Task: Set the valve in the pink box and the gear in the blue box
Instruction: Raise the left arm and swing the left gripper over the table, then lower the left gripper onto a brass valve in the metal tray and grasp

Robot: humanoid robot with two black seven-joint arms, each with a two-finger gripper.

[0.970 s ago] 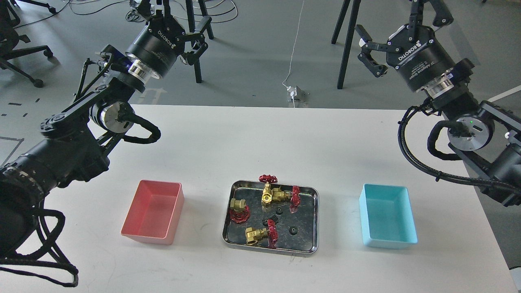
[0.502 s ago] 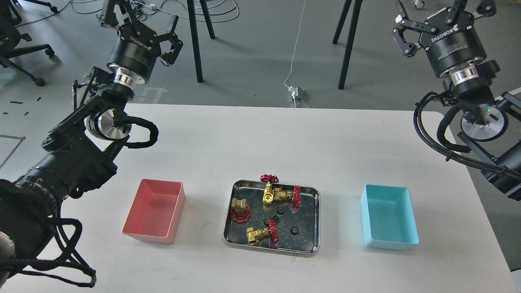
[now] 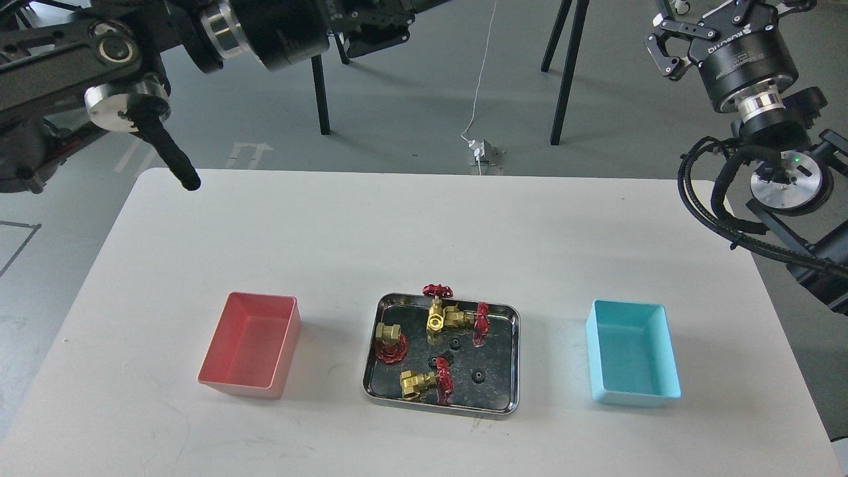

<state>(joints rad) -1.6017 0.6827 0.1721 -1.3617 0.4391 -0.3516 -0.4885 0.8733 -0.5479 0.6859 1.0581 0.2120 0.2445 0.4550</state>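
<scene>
**Observer:** How far along are you?

**Me:** Nothing sorted yet. The pink box (image 3: pixel 250 344) at nine o'clock and the blue box (image 3: pixel 633 351) at three sit bare on the worktop (image 3: pixel 424 225). Every valve (image 3: pixel 421 382) and gear (image 3: pixel 476 375) lies in the steel tray (image 3: pixel 513 361).

**Observer:** Tools?

**Me:** Right tool (image 3: pixel 722 16) open, holding nothing; left tool (image 3: pixel 371 23) holding nothing either, but too dark, I cannot tell whether it is open.

**Observer:** Any writing?

**Me:** "ROBOTIQ" on the right tool.

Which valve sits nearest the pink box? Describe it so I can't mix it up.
Start at the steel tray in the middle of the table, between the pink box and the blue box. The valve lies alone by the tray's left wall, red wheel toward me, apart from the touching pair at the back.
</scene>
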